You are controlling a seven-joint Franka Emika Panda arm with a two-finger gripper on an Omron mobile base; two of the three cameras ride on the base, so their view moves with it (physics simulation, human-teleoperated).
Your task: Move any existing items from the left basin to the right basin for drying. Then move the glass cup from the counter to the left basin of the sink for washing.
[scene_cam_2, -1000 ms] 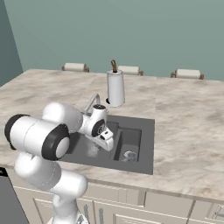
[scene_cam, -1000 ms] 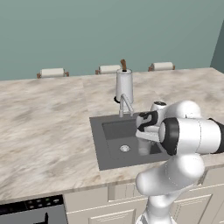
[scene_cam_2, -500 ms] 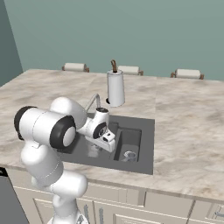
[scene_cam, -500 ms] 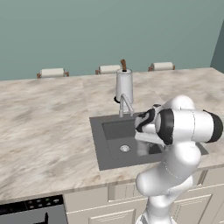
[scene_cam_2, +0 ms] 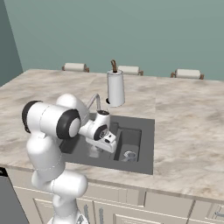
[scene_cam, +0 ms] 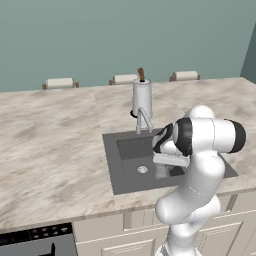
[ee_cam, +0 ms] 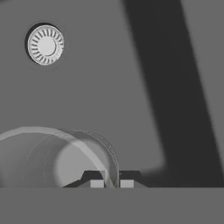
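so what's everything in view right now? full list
counter: 1, beige-grey marble, across the scene
sink: 1, dark grey, set in counter
left basin: 1, wider hollow
drain: 1, silver, left basin floor
right basin: 1, narrower hollow
round object: 1, grey, in right basin
glass cup: 1, clear, over left basin, in gripper
tap: 1, silver, behind sink
steel canister: 1, brown stick, behind tap
chair backs: 3, pale, beyond counter
arm: 1, white
gripper: 1, dark, pinching cup wall

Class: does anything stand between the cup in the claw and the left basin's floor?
Nothing visible does. The claw grips the cup by its wall over the left basin, whose floor is bare apart from its drain.
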